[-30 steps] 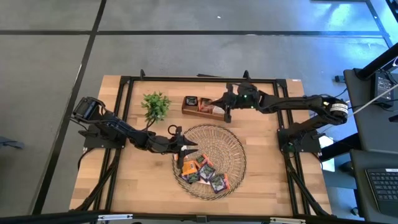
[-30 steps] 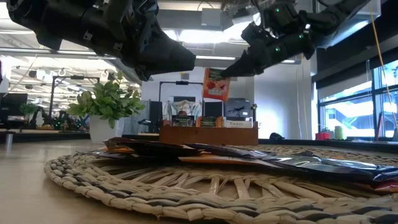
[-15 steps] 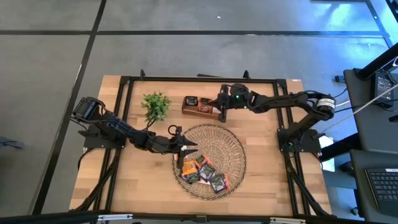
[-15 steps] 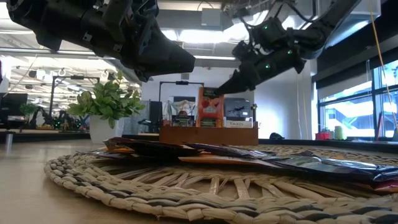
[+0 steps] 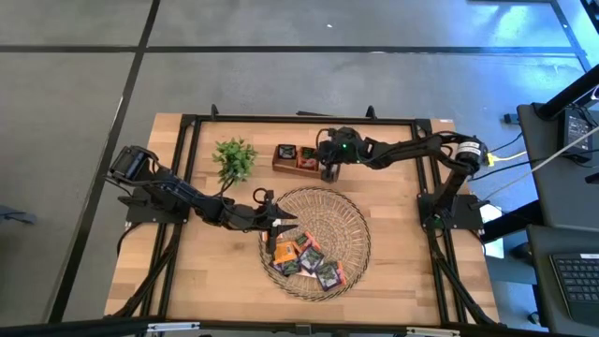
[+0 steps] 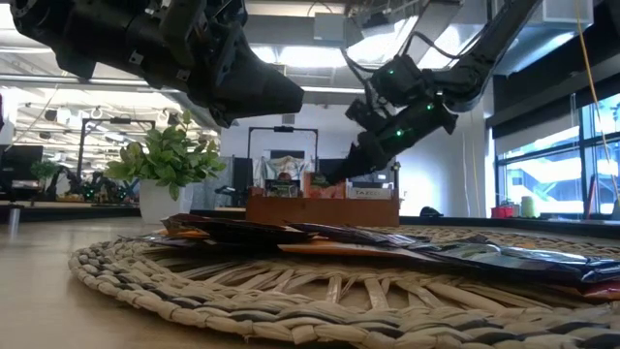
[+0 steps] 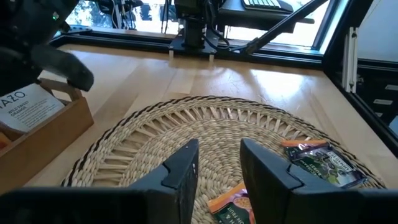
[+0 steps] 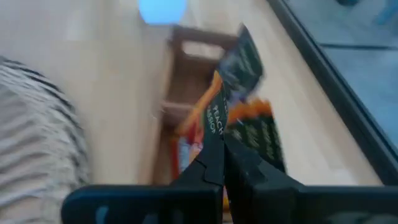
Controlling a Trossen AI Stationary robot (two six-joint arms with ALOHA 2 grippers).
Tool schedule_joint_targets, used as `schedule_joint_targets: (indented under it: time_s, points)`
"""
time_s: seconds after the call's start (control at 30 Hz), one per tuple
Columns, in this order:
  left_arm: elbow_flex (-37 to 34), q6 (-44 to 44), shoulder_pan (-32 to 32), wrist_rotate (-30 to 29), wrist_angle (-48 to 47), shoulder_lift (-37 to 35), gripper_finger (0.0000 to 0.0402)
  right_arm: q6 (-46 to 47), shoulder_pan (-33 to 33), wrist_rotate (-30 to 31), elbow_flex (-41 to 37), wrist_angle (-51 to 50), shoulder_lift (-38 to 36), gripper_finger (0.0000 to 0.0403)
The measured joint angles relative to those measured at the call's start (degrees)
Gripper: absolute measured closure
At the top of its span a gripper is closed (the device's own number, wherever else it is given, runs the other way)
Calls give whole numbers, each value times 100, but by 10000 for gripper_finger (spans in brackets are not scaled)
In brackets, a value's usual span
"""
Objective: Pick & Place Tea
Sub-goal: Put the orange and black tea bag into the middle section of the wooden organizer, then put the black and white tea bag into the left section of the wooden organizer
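Note:
Several tea sachets (image 5: 304,262) in orange and dark wrappers lie flat on the round woven tray (image 5: 351,220). My left gripper (image 7: 217,168) hovers open over the tray's left part with nothing between its fingers. Beyond the tray's far rim stands the brown wooden box (image 5: 290,161), with sachets upright in it. My right gripper (image 5: 325,168) reaches slanting down to the box, shut on an orange sachet (image 8: 214,118). Which compartment that sachet is at, I cannot tell. My right gripper pinches the orange sachet's upper edge (image 8: 216,134) between its two fingertips. The fingers (image 6: 341,171) come slanting down from the table's right side. The sachet hangs upright below them, its lower part down inside the wooden box (image 6: 325,208).
A small green plant in a white pot (image 5: 234,157) stands left of the box. A black frame (image 5: 192,140) runs around the table's edges. The woven tray takes up the table's middle, with bare wood to its left and right.
My right gripper has gone down and toward the table's left edge, tipping further downward, still shut on the orange sachet. The sachet, which hung clear above the box, now sits low inside it.

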Motion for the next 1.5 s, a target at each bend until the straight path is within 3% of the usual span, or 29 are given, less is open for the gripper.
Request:
schedule_joint_targets:
  time_s: [0.17,0.83,1.23,1.5]
  points:
    - [0,-1,0,-1,-82,-2,290,125,0,354,0,9,19,397]
    - [0,-5,0,-1,-102,-2,287,463,74,372,0,-204,19,394]
    - [0,-7,-1,-1,-102,-2,288,470,74,557,-7,38,-8,310]
    - [0,-7,0,2,-102,-2,288,775,80,752,-11,-18,-611,277]
